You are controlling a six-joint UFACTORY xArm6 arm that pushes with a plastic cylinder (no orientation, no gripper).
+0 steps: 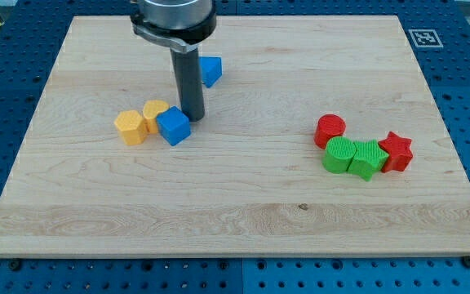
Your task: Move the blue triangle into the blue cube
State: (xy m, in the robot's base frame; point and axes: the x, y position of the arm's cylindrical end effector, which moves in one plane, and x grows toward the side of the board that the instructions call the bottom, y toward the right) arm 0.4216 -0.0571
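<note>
Our rod carries no jaws and holds nothing; my tip (192, 117) stands between the blue triangle (210, 70) above and the blue cube (173, 125) just below-left. Two ridged yellow blocks (130, 126) (154, 113) crowd the cube's left. Red and green blocks (365, 153) sit well apart on the wooden bench (243, 212).

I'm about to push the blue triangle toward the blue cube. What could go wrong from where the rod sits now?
1. My tip sits between the blue triangle block and the blue cube block, right beside the cube, so it probably has to circle behind the triangle first.
2. Moving off could nudge the cube into the two yellow blocks beside it.
3. The rod hides part of the triangle.
</note>
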